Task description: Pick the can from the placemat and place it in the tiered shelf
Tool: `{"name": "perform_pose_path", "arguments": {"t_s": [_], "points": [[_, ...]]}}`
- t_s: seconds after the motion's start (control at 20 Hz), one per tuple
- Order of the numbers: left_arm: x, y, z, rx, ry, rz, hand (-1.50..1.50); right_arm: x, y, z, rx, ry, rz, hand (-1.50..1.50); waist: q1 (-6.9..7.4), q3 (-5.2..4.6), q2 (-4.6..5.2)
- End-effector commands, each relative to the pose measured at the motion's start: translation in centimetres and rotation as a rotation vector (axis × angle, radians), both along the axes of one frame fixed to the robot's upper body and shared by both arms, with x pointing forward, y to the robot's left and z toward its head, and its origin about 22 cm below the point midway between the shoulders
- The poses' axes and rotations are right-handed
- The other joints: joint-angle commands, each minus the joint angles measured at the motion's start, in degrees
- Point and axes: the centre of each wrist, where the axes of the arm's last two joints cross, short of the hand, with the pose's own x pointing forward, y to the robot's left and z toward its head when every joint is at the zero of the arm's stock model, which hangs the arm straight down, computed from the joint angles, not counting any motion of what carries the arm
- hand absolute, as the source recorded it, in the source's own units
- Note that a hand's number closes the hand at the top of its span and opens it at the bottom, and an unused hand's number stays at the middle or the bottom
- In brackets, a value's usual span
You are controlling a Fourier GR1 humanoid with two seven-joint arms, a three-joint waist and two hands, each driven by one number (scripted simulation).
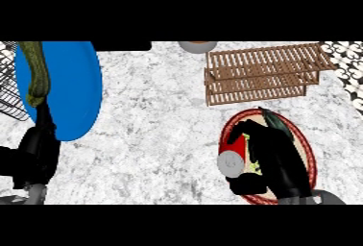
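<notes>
Can (232, 158): red-sided cylinder with a grey metal end cap. It lies on the placemat (306, 144), at that mat's left part. The grey cap faces toward the view's lower left; long axis looks tipped, running from the cap up and to the right, though the hand covers most of the body.

Right hand (273, 153): matte black, over the can. Fingers (245, 129) curl round the can's upper end and the thumb shows below the cap, so the can is enclosed in the grasp. Grey forearm enters from the lower edge, right of the can.

Placemat: oval, pale centre, dark red woven-looking border.

Tiered shelf (262, 72): brown wooden slats, three levels, open frame. It stands above the can, apart from the placemat's top edge.

Bench (156, 125): mottled grey-white stone texture.

Far left of the can: a smooth blue plate (71, 91), taller than wide, with a long olive-green curved item (37, 72) along its left side. Left hand (32, 158) sits below the plate, black; cannot tell how its fingers stand.
</notes>
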Motion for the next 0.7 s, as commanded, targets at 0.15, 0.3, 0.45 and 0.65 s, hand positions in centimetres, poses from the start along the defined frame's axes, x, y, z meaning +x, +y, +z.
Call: {"name": "perform_pose_path", "arguments": {"t_s": [0.15, 0.3, 0.45, 0.65], "points": [[0.6, 0.5, -0.7, 0.012, -0.001, -0.014, 0.0, -2.3, -2.8, 8.2, 0.1, -0.199, -0.211, 1.5, 0.16, -0.03, -0.03], [1.8, -0.3, -0.2, 0.011, -0.028, -0.005, 0.0, -1.9, -4.8, 9.5, 0.031, -0.239, -0.262, 1.5, 0.5, 0.02, 0.22], [0.7, -0.6, -1.3, -0.001, -0.021, -0.019, 0.0, -0.5, -5.9, 10.5, 0.036, -0.221, -0.292, 1.5, 1.26, 0.03, 0.27], [2.1, -0.3, -1.4, -0.001, -0.007, -0.032, 0.0, 1.1, -6.6, 10.2, 0.046, -0.243, -0.332, 1.5, 1.33, 0.03, 0.32]]}}
